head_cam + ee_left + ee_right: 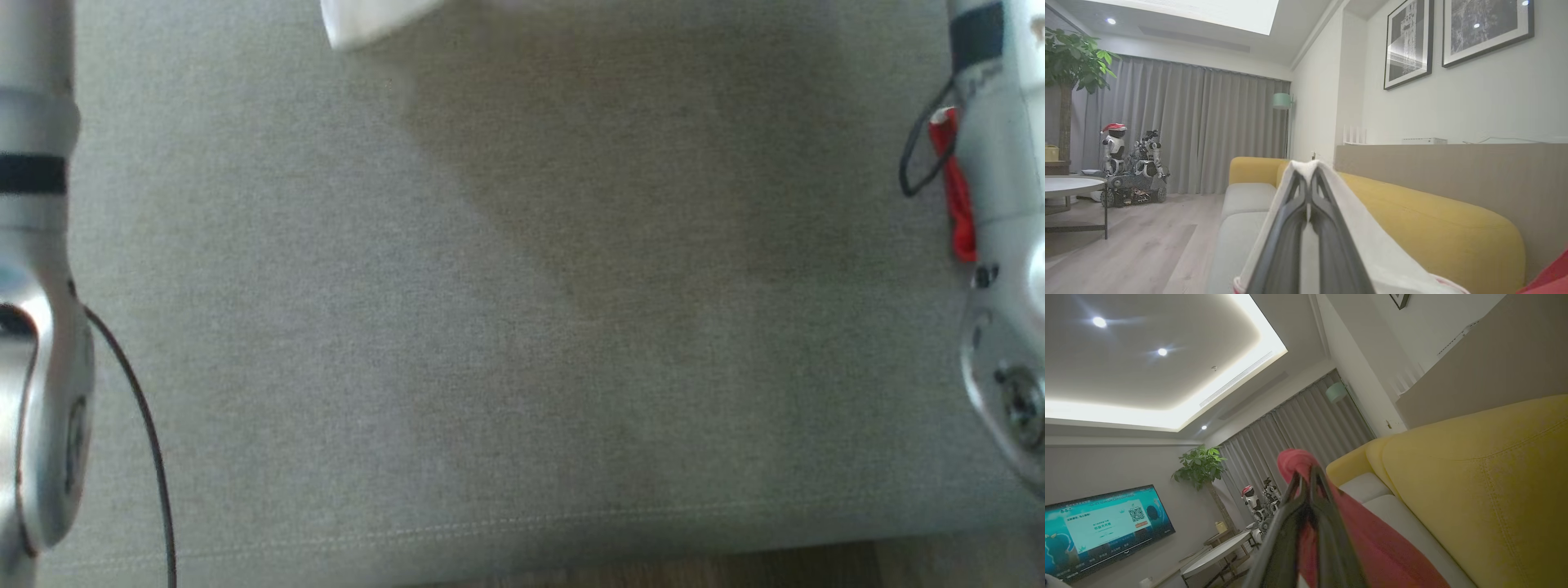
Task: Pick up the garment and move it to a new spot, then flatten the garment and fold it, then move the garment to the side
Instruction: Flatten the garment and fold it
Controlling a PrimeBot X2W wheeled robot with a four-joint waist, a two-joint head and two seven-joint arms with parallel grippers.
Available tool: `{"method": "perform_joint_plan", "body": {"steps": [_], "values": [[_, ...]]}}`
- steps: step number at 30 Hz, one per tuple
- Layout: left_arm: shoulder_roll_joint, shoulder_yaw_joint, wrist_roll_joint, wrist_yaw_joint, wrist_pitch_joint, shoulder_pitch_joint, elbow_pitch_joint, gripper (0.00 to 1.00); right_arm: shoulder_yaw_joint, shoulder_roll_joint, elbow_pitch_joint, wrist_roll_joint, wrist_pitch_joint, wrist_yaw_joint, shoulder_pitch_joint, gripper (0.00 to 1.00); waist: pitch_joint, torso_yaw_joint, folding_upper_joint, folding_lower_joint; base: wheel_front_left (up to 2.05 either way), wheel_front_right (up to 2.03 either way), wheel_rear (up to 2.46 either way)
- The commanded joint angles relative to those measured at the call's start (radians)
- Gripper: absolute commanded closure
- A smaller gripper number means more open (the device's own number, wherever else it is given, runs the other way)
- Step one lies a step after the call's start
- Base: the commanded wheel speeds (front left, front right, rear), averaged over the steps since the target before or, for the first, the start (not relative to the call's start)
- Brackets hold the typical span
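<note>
The garment is white with red parts. In the left wrist view its white cloth (pixel 1372 245) is draped over my left gripper (pixel 1308 173), whose fingers are shut on a fold of it. In the right wrist view a red part of the garment (pixel 1372 547) hangs around my right gripper (pixel 1306 473), which is shut on it, with a red bunch bulging past the tips. The head view catches a white corner of the garment (pixel 367 20) at the top edge, above the grey sofa seat (pixel 522 327). My pale forearms stand at that view's left (pixel 33 245) and right (pixel 1004 163) edges.
A yellow sofa backrest (pixel 1433 220) runs behind the grey seat cushions (pixel 1241 204). The seat's front seam (pixel 522 523) and wooden floor lie at the head view's bottom. A round coffee table (pixel 1069 185), two other robots (pixel 1133 163), a plant (pixel 1200 465) and a TV (pixel 1106 526) stand across the room.
</note>
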Motion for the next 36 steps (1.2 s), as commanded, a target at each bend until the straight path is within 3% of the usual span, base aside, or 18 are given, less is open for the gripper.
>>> {"method": "perform_joint_plan", "body": {"steps": [1, 4, 11, 21, 27, 36], "values": [[0.018, 0.022, 0.012, -0.009, -0.004, -0.056, 0.030, 1.00, 0.034, 0.020, 0.052, 0.012, -0.013, -0.001, -0.063, 1.00, 0.009, 0.007, -0.0001, 0.0001, 0.00, 0.00, 0.00], [-0.021, 0.011, 0.011, -0.020, -0.004, -0.039, 0.150, 1.00, 0.073, 0.020, 0.192, 0.008, -0.021, -0.001, -0.078, 1.00, 0.027, 0.021, -0.0001, 0.0001, 0.00, 0.00, 0.00], [-0.073, -0.025, -0.011, -0.039, 0.010, -0.024, 0.369, 1.00, 0.155, 0.020, 0.359, 0.013, -0.027, -0.001, -0.097, 1.00, 0.093, 0.039, -0.0001, 0.0001, 0.00, 0.00, 0.00], [-0.082, -0.021, -0.114, -0.048, 0.006, 0.064, 0.461, 1.00, 0.294, 0.020, 0.345, 0.105, -0.027, -0.001, 0.029, 1.00, 0.150, 0.031, -0.0001, 0.0001, 0.00, 0.00, 0.00], [-0.056, -0.020, -0.176, -0.048, -0.003, 0.258, 0.386, 1.00, 0.260, 0.010, 0.257, 0.123, -0.032, -0.001, 0.222, 1.00, 0.089, 0.025, -0.0001, 0.0001, 0.00, 0.00, 0.00], [-0.012, 0.076, -0.134, -0.037, -0.004, 0.804, -0.021, 1.00, 0.142, -0.016, -0.028, 0.071, -0.032, -0.001, 0.723, 1.00, -0.098, 0.032, -0.0001, 0.0001, 0.00, 0.00, 0.00]]}}
